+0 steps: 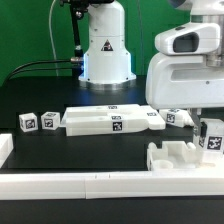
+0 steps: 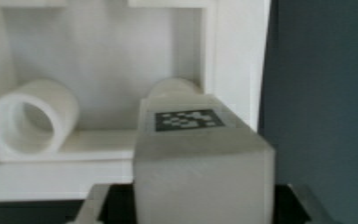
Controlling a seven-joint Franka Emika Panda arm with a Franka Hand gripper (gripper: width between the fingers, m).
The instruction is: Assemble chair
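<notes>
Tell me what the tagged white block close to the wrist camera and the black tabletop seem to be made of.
The tagged block is probably moulded plastic, matte white: smooth, evenly coloured faces, softly rounded edges. Its tag looks like a printed sticker. The tabletop is black and unreflective, perhaps cloth or a mat; the look leaves that open.

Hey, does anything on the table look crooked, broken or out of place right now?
Nothing stands out. The long flat white plastic slab and the small white plastic piece with two tags lie flat on the black table, with no visible damage. The tagged white plastic block close to the wrist camera looks straight.
</notes>
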